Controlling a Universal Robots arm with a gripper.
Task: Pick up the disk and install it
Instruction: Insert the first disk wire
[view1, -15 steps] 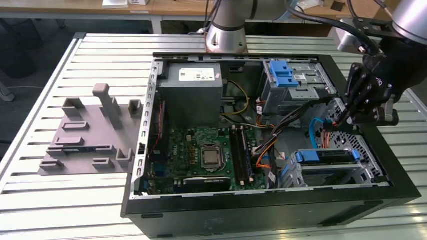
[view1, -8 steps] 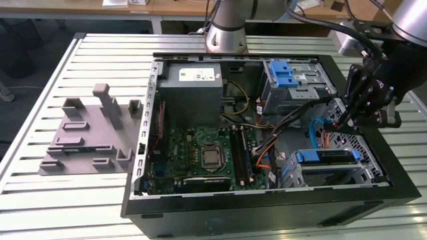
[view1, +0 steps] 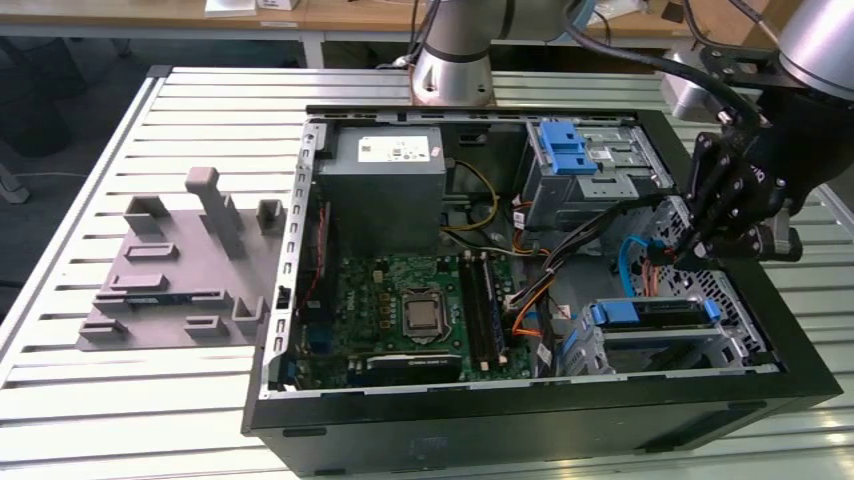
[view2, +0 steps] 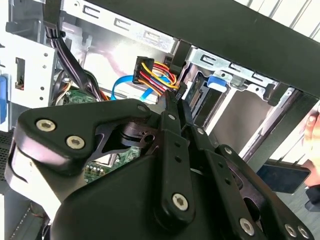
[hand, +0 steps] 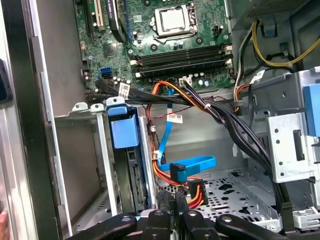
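The disk (view1: 650, 313) sits in the drive cage at the exterior view's lower right corner of the open computer case (view1: 534, 435), its blue carrier frame showing. In the first wrist view the disk (hand: 131, 180) stands edge-on in its slot under a blue tab (hand: 124, 131). My black gripper (view1: 683, 255) hangs just above and behind the cage, fingers shut with nothing seen between them. In both wrist views the gripper (hand: 175, 216) (view2: 176, 97) tips sit close to a cable plug with red, yellow and orange wires (hand: 194, 191) (view2: 156, 75), beside the disk's end.
Inside the case are a grey power supply box (view1: 387, 175), a bright blue latch (view1: 567, 150), the motherboard (view1: 414, 305) and loose cable bundles (hand: 235, 125). A grey fixture (view1: 174, 270) lies on the slatted table at the exterior view's left. A person's hand (view2: 312, 125) is beyond the case wall.
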